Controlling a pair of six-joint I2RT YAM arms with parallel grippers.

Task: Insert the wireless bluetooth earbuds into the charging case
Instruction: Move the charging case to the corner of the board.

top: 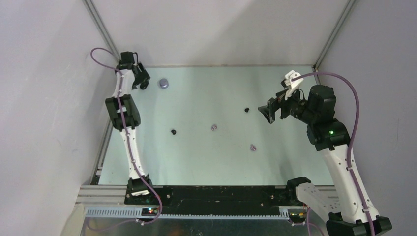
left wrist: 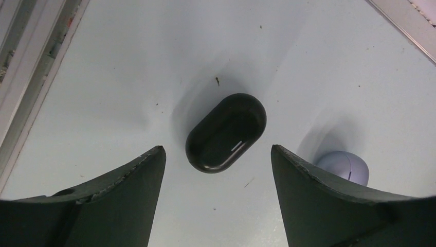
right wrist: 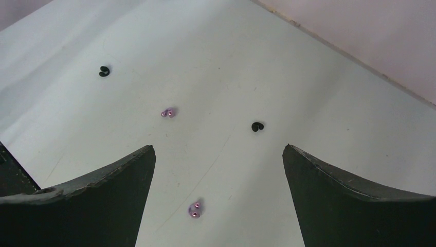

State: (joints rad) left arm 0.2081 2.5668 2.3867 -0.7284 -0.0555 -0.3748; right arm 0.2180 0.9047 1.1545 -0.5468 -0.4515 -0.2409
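Earbuds point(top: 214, 127), two black and two lilac, lie scattered well apart on the table point(top: 206, 167) in the top view, none in a case. In the left wrist view the left gripper point(left wrist: 217, 148) holds its jaws wide and empty on either side of the closed black charging case point(left wrist: 226, 133), with the lilac case point(left wrist: 345, 167) just beside. I judge that grasping the black case and opening it comes next. In the right wrist view the right gripper point(right wrist: 218, 147), fully open and empty, faces all four of them, and nothing stands in the way.

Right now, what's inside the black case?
Its inside cannot be seen, because the black case is shut. The two black earbuds and two purple earbuds lie out on the table, so they are not in it.
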